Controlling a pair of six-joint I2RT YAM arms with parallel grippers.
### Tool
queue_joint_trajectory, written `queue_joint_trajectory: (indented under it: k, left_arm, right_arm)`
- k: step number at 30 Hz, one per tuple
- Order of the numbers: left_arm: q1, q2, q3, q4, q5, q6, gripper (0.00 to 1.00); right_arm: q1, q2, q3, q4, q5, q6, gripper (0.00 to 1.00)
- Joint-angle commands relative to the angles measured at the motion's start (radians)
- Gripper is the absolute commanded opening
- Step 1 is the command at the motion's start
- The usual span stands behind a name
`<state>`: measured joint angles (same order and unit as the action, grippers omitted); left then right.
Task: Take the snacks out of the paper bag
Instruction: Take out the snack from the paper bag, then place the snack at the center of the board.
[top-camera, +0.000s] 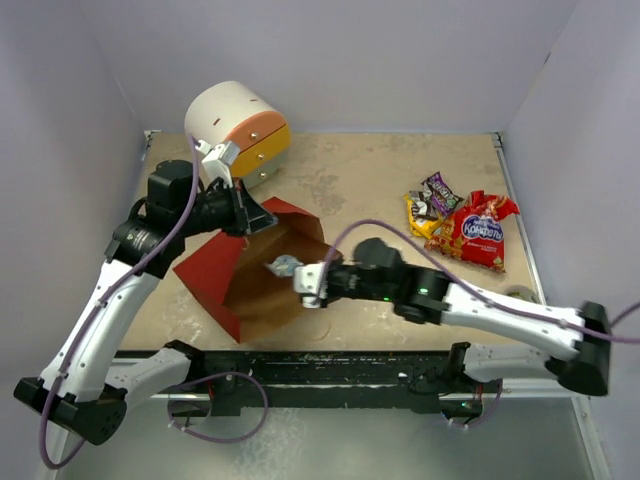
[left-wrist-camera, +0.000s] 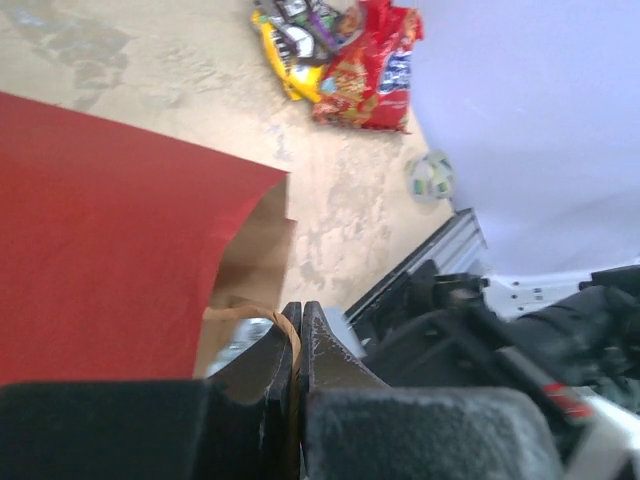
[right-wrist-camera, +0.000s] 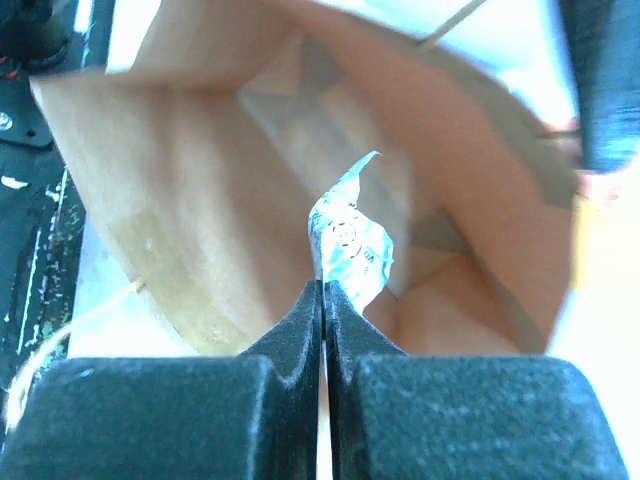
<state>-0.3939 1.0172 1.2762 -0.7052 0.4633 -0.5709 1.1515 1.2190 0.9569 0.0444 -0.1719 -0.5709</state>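
The paper bag (top-camera: 210, 265) hangs tilted by its handle, left of the middle of the table (top-camera: 380, 170), with its mouth open. The left gripper (left-wrist-camera: 298, 315) is pinched tight on the bag's handle (left-wrist-camera: 270, 311). The big red snack bag (top-camera: 482, 232), a yellow packet (top-camera: 420, 218) and dark bars (top-camera: 440, 190) lie by the right edge. The right gripper (right-wrist-camera: 322, 295) squeezes a small silver packet (right-wrist-camera: 350, 235) inside the bag's mouth.

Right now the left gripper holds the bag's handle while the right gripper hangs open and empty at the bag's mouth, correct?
Not quite: the right gripper is shut on a silvery-blue packet, as the right wrist view shows. The left gripper does hold the handle.
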Motion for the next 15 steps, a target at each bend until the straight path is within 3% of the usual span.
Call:
queue_joint_trajectory:
  k: [1, 7, 12, 15]
  left_arm:
    - [0.001, 0.050, 0.009, 0.216, 0.128, -0.126, 0.00]
    - [0.000, 0.133, 0.010, 0.409, 0.205, -0.264, 0.00]
    - [0.001, 0.214, 0.018, 0.626, 0.272, -0.416, 0.00]
    - [0.001, 0.270, 0.047, 0.704, 0.292, -0.496, 0.00]
  right_arm:
    - [-0.001, -0.265, 0.025, -0.208, 0.169, -0.047, 0.00]
    - [-0.002, -0.426, 0.119, -0.318, 0.451, -0.126, 0.00]
    - [-0.024, -0.444, 0.060, -0.047, 0.781, -0.234, 0.00]
    - [-0.164, -0.407, 0.021, 0.078, 0.812, -0.199, 0.00]
